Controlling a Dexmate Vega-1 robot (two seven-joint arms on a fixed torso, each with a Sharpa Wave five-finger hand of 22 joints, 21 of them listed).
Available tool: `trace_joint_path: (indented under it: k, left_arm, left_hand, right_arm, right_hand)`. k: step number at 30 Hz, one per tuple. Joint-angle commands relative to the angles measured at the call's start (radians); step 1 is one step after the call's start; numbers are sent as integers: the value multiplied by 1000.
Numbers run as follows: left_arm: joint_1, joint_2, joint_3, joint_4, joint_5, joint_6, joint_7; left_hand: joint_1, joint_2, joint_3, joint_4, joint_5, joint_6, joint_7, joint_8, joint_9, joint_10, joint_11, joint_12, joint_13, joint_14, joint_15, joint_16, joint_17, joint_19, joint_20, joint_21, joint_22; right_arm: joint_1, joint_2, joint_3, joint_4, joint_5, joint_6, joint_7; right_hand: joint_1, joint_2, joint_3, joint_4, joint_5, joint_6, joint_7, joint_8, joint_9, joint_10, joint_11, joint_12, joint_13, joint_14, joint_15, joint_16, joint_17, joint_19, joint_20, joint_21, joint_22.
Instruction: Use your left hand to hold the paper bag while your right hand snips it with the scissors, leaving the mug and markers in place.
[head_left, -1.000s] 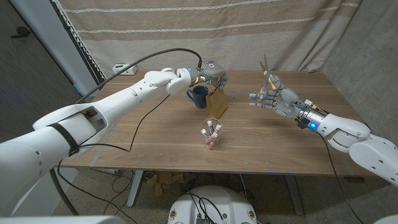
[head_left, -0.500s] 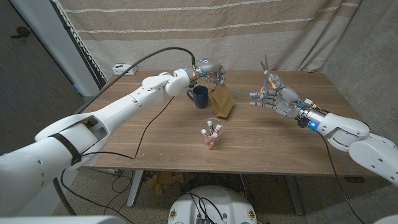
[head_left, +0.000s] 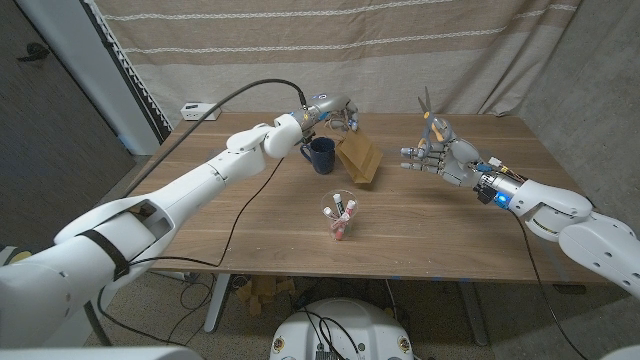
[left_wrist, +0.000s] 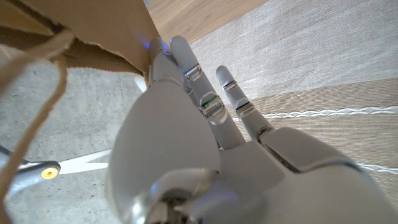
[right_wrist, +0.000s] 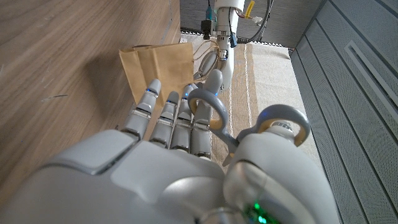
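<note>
Two hands were seen over the wooden table (head_left: 440, 230). The paper bag (head_left: 359, 157) was gripped at its top by the left hand (head_left: 338, 112) and hung tilted just beside the dark mug (head_left: 320, 155). The scissors (head_left: 427, 112) were held by the right hand (head_left: 437, 153), blades up, well apart from the bag. A clear cup of markers (head_left: 338, 216) was set nearer the front.

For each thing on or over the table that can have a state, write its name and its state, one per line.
paper bag: lifted off the table, tilted, uncut
left hand: grips the bag's top
scissors: held, blades pointing up
right hand: holds the scissors, apart from the bag
mug: upright on the table
cup of markers: upright on the table
</note>
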Motion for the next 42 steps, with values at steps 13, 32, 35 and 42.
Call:
trace_joint_path:
  k: [13,32,35,42]
  left_arm:
    - [130,-52,-100,-23,-173,104,210]
    - [186,-118,-146,15,-318,64,341]
    - [195,-135,-154,25,-347,60,353]
    - [212,-172,-174,53,-420,38,378]
  left_hand:
    - [-9,-6,11,-12,7,15,9,16,-7,50,-28,-7,-9,6,5,3,19,-12,-108,28,1]
    - [-12,-6,23,-21,15,30,25,20,-26,46,-26,-11,-14,5,5,0,31,-28,-108,52,0]
    - [-13,-6,24,-21,15,30,26,21,-24,49,-26,-9,-13,6,5,1,32,-28,-108,54,-1]
    - [-14,-8,25,-23,15,29,29,28,-15,52,-26,-9,-15,5,6,0,35,-29,-107,60,-1]
  right_arm:
    - [38,2,-25,32,10,3,13]
    - [71,-2,-43,60,15,-1,33]
    - [71,-3,-44,59,15,-1,30]
    - [69,-3,-45,58,22,-8,25]
  right_hand:
    - [16,-1,-2,-6,-3,-4,-1,-1,3,5,-6,-4,6,5,-3,-6,3,15,-1,-5,3]
    - [17,0,-2,-7,-5,-4,0,-2,1,4,-5,-6,6,7,-5,-6,3,20,1,-11,3]
    - [17,0,-2,-8,-5,-5,-2,-1,3,4,-5,-7,6,6,-4,-7,3,20,1,-12,3]
    - [18,1,-2,-8,-6,-4,-1,-2,1,4,-5,-8,6,6,-4,-7,3,21,1,-16,3]
